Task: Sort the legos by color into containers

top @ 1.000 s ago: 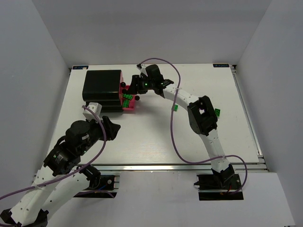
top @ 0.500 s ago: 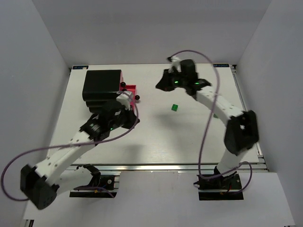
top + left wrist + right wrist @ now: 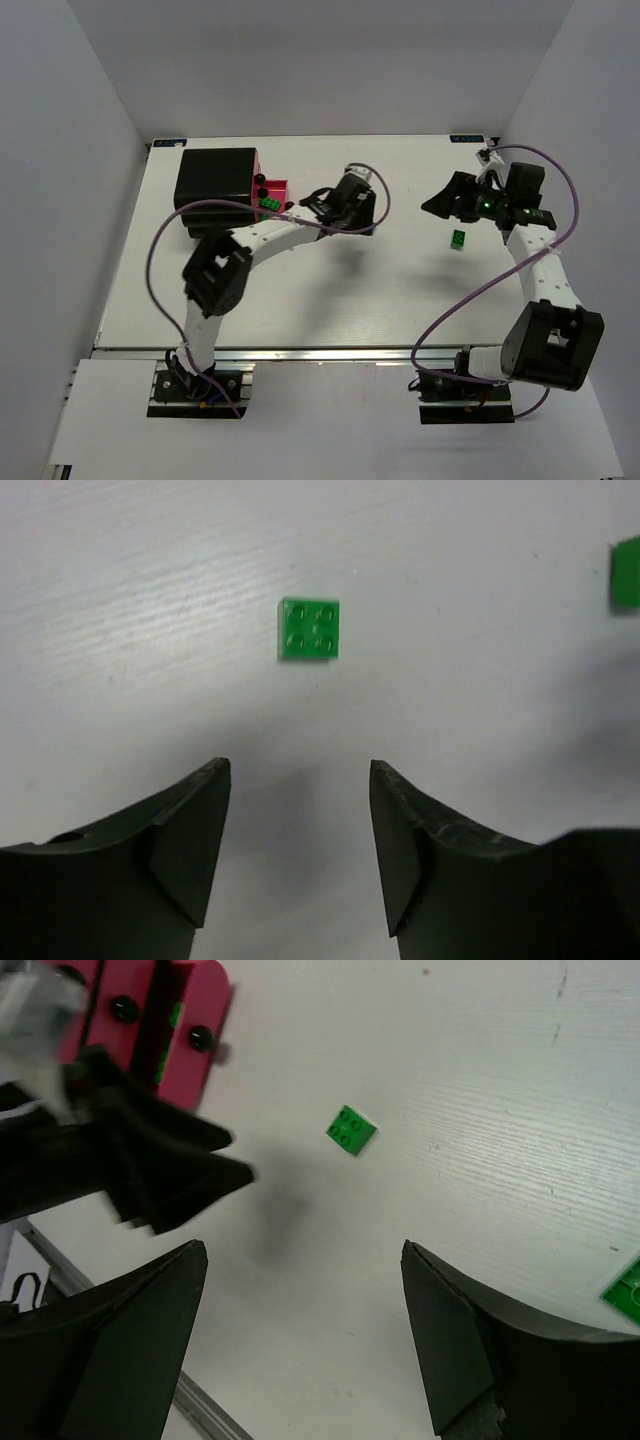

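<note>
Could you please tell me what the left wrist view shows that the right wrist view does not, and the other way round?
Only the left wrist view: the left gripper from behind, open. Only the right wrist view: the pink drawers with black knobs, and the open right gripper. Both: the square green brick just ahead of the left gripper, the white table, and a second green brick cut off at the picture's edge, probably the same one in each.

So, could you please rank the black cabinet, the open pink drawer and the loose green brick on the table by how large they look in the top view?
1. black cabinet
2. open pink drawer
3. loose green brick, clearly the smallest
</note>
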Robot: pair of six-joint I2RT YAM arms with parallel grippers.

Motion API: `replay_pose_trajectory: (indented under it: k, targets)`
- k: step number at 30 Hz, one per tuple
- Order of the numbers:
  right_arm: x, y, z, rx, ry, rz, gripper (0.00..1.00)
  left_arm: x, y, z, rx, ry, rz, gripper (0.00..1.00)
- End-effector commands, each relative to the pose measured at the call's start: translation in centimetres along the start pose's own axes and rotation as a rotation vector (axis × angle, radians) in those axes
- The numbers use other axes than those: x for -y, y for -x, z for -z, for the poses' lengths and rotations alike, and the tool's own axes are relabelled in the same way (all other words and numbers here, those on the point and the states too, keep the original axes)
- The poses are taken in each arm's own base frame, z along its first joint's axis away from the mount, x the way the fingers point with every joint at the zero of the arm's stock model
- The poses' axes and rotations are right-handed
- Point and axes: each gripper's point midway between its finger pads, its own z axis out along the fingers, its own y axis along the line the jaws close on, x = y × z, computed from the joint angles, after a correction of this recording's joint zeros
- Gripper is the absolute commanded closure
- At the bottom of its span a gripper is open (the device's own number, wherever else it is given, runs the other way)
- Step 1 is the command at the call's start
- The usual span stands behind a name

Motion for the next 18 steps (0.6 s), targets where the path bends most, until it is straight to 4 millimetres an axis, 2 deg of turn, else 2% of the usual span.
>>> replay_pose_trajectory:
  k: [1,2,3,4,7,10,18]
  targets:
    - [-2.5,1.3,2.4,0.055,0.12,0.053,0.16,-0.8,0.8,-2.5,0.019,0.195,-0.056,0.31]
    - [-2.4,1.4,2.6,0.057,0.127,0.048,0.16,-1.0,1.1,-3.2,0.024,0.218,-0.073,0.31]
    - [-2.3,1.4,2.9,0.055,0.126,0.036,0.16,0.3,2.1,-3.5,0.048,0.208,-0.085,0.29]
    - [-1.7,1.8,3.5,0.07,0.121,0.032,0.16,-0.4,1.2,-5.2,0.031,0.246,-0.101,0.29]
    - [-1.3,1.9,4.4,0.087,0.13,0.026,0.16,0.4,1.6,-6.9,0.039,0.253,-0.135,0.28]
    - [-1.0,1.8,4.8,0.095,0.136,0.018,0.15,1.1,2.2,-7.6,0.057,0.225,-0.162,0.28]
    - [-1.1,1.8,5.8,0.111,0.175,0.009,0.15,0.6,0.9,-10.3,0.022,0.254,-0.19,0.28]
